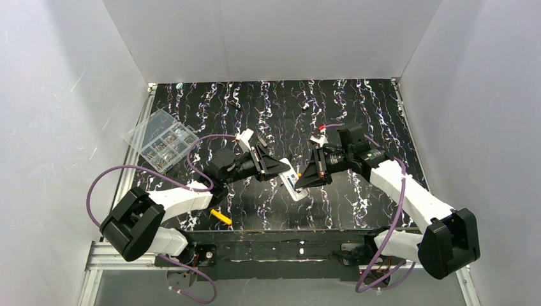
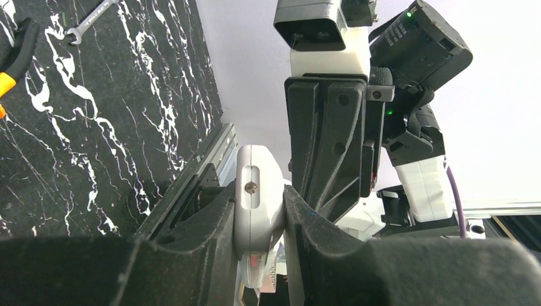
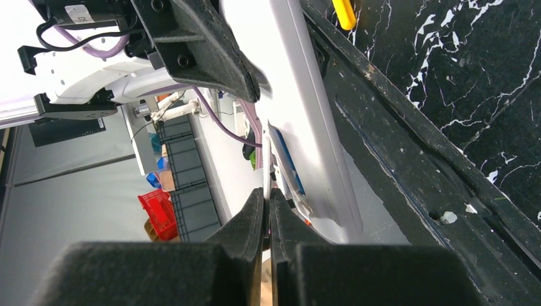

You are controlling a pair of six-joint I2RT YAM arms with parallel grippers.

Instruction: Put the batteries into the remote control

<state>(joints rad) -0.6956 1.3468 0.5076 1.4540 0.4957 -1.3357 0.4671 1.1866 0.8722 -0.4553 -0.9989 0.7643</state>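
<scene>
My left gripper is shut on the white remote control, clamping it edge-on across its narrow sides and holding it above the table. In the top view the remote control hangs between the left gripper and the right gripper. My right gripper is shut on a thin white plate seen edge-on, right beside the remote control. A blue battery shows in the remote's open recess. Any other batteries are hidden.
A clear compartment box lies at the table's left edge. Pliers with a yellow handle rest near the front edge. A small wrench and small loose parts lie farther back. White walls enclose the table.
</scene>
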